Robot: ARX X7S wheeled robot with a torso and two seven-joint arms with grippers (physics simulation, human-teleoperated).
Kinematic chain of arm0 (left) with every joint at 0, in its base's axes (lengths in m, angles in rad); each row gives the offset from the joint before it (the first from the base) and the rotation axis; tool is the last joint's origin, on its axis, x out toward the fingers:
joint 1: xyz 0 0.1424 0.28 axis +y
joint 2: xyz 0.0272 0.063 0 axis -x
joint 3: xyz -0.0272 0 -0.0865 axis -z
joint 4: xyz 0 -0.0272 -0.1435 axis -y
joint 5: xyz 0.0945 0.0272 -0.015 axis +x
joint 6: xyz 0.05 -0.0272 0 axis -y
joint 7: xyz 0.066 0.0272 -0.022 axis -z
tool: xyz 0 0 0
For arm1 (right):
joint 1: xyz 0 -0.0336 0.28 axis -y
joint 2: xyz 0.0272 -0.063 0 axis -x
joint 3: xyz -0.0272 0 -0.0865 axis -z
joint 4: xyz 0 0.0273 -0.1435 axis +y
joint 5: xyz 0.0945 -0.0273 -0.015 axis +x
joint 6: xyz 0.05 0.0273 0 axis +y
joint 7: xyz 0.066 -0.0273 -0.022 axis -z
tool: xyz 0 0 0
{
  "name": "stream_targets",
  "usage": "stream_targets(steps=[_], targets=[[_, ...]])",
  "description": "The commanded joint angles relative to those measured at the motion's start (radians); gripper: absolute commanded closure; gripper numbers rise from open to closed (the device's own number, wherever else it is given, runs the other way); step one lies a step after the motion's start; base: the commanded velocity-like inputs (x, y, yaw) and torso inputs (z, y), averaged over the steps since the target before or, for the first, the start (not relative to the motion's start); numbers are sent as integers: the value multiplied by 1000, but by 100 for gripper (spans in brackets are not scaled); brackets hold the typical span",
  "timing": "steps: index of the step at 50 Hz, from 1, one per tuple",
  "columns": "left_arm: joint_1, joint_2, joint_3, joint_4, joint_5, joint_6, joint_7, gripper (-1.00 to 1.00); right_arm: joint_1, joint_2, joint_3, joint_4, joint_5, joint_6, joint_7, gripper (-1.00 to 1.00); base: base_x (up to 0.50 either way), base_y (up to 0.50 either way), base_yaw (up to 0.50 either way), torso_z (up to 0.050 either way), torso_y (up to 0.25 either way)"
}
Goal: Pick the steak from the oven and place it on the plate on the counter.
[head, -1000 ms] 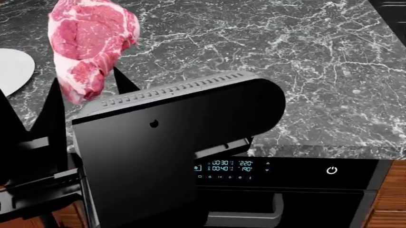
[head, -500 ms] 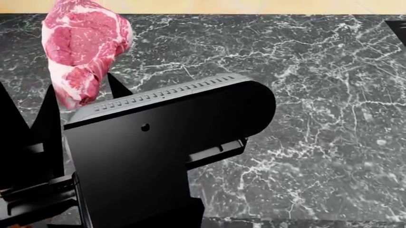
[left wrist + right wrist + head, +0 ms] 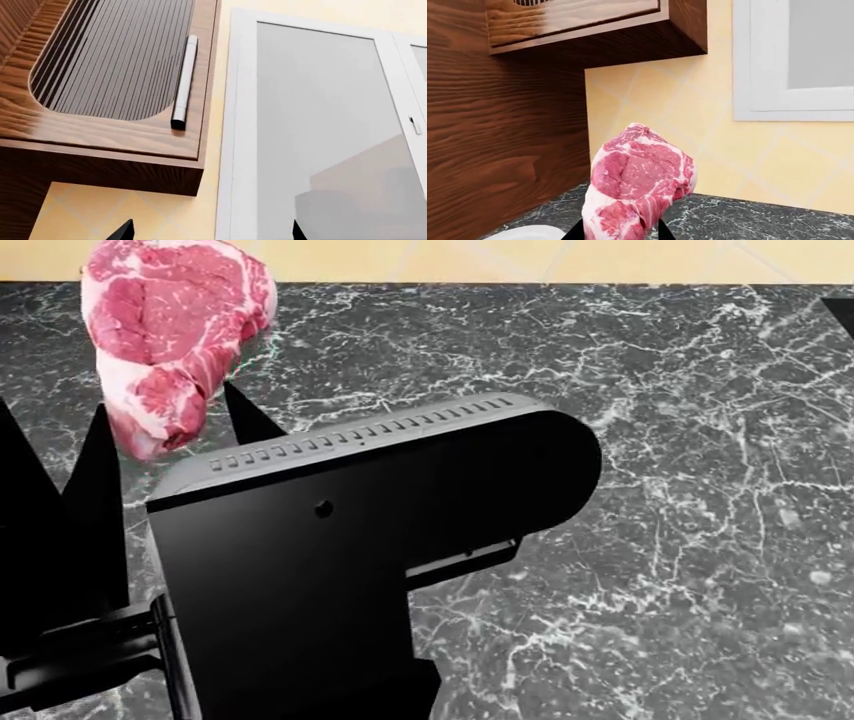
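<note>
My right gripper (image 3: 619,235) is shut on the steak (image 3: 637,187), a red-pink slab edged with white fat, and holds it upright above the counter (image 3: 747,220). In the head view the steak (image 3: 174,335) hangs at the upper left over the dark marble counter (image 3: 667,390), and the right gripper (image 3: 180,430) and its black wrist body are below it. The left gripper (image 3: 60,440) stands open and empty at the left edge, fingertips up; its tips also show in the left wrist view (image 3: 210,235). An edge of the white plate (image 3: 520,234) shows low in the right wrist view. The oven is out of view.
A reddish-brown wall cabinet (image 3: 507,100) with a ribbed glass door and silver bar handle (image 3: 183,80) hangs above. A white-framed window (image 3: 320,125) and yellow tiled wall (image 3: 760,165) stand behind the counter. A black object touches the head view's right edge (image 3: 843,315).
The head view has shifted up over the counter: the black appliance with the blue display and the plate have left it. The steak stays held in the right gripper.
</note>
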Motion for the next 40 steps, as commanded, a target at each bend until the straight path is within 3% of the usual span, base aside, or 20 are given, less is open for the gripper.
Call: stream_targets(steps=[1,40], targets=[[2,5,1,0,1,-4,0,-100,17,6,19,-2,-21,19,9,100,0,0,0,10,0],[-3,11,3,0,3,-9,0,-100,27,7,12,-3,-5,16,8,100,0,0,500,0,1]])
